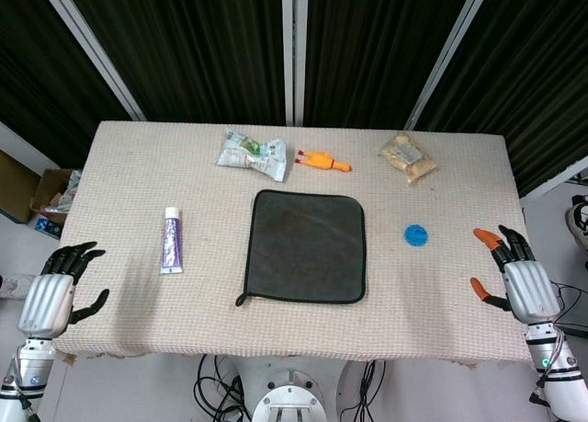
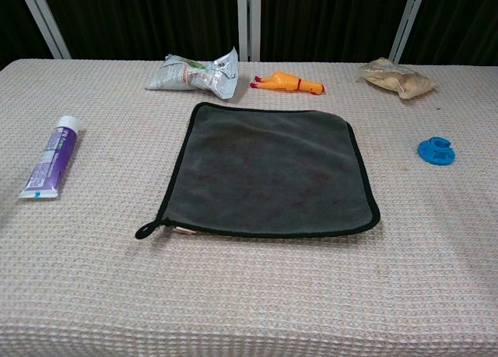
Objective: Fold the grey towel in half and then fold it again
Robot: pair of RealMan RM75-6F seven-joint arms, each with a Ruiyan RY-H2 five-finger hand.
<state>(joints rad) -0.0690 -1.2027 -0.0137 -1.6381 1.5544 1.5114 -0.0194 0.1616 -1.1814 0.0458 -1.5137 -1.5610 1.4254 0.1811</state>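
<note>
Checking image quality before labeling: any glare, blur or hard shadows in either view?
Head view: even light, sharp, soft shadow beside the towel, no glare; both hands clear at the table edges. Chest view: sharp, flat light, towel without glare, near table edge slightly soft.

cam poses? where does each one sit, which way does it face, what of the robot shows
Head view: high above the near table edge, looking steeply down at the whole table; left hand and right hand show at the sides, open, plus the base below.
Chest view: lower, at the near edge, facing forward across the table; no robot parts show.
Shared: grey towel, toothpaste tube, blue cap, toy chicken.
</note>
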